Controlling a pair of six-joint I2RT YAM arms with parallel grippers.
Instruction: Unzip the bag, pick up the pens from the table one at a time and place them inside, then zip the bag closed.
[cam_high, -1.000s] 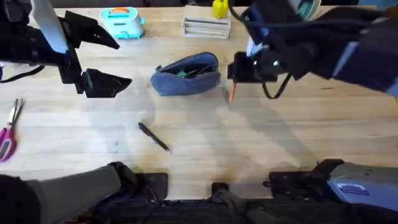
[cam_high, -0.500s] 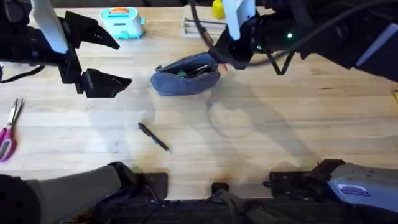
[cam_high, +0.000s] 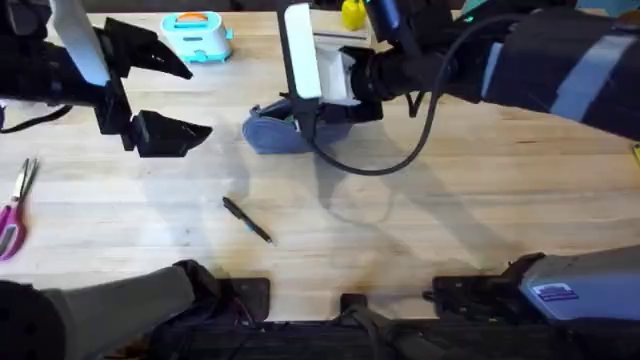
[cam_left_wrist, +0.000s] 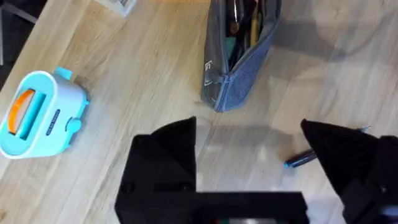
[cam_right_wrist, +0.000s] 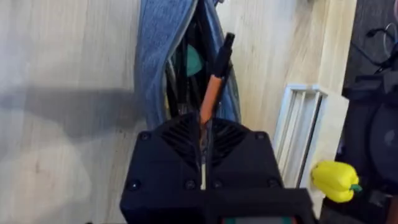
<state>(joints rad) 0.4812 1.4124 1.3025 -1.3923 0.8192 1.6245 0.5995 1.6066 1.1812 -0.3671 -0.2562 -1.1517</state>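
The grey-blue bag (cam_high: 263, 132) lies unzipped on the table (cam_high: 450, 210); its open mouth (cam_right_wrist: 158, 56) shows several items inside. My right gripper (cam_right_wrist: 204, 127) is shut on the orange pen (cam_right_wrist: 210, 99), whose black end (cam_right_wrist: 225, 46) points into the bag's opening. From overhead, the right gripper (cam_high: 303, 118) hangs right over the bag. The black pen (cam_high: 247, 219) lies on the wood nearer the front; its tip (cam_left_wrist: 301, 160) shows beside one left finger. My left gripper (cam_high: 175, 95) stands open to the left of the bag (cam_left_wrist: 239, 62), holding nothing.
Pink-handled scissors (cam_high: 12, 212) lie at the left edge. A light-blue toy toaster (cam_high: 195, 35) sits at the back left, a white slatted rack (cam_high: 335, 42) and a yellow pepper (cam_high: 352, 12) behind the bag. The right half of the table is bare wood.
My right gripper has carried the orange pen leftward from the bag's right side to above its open mouth. The left arm and the black pen have stayed put.
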